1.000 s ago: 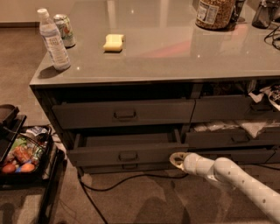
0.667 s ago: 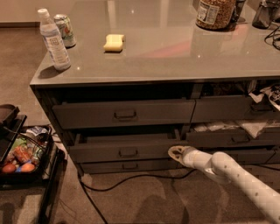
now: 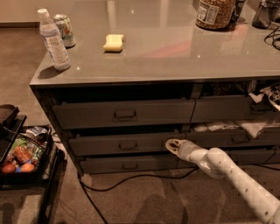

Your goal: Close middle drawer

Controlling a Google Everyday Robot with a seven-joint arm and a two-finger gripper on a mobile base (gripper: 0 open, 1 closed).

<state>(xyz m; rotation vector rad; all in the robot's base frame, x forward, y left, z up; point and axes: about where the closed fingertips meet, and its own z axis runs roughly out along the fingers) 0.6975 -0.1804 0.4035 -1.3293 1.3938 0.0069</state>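
The middle drawer (image 3: 127, 143) is the dark grey drawer in the left column of the cabinet, between the taller top drawer (image 3: 124, 113) and the slim bottom drawer (image 3: 129, 165). It stands out only slightly, with a thin dark gap above its front. Its small pull handle (image 3: 127, 145) is at the centre. My gripper (image 3: 171, 145) on the white arm is at the right end of the middle drawer's front, touching or nearly touching it.
On the grey countertop (image 3: 175, 52) stand a water bottle (image 3: 52, 40), a can (image 3: 64, 29), a yellow sponge (image 3: 113, 42) and a jar (image 3: 215, 13). Right-hand drawers (image 3: 236, 131) hang open with clutter. A basket of items (image 3: 19, 155) sits at the left. A black cable (image 3: 131, 178) runs on the floor.
The gripper has moved level toward the cabinet against the middle drawer's right end, and the drawer has slid in, its open gap now much narrower.
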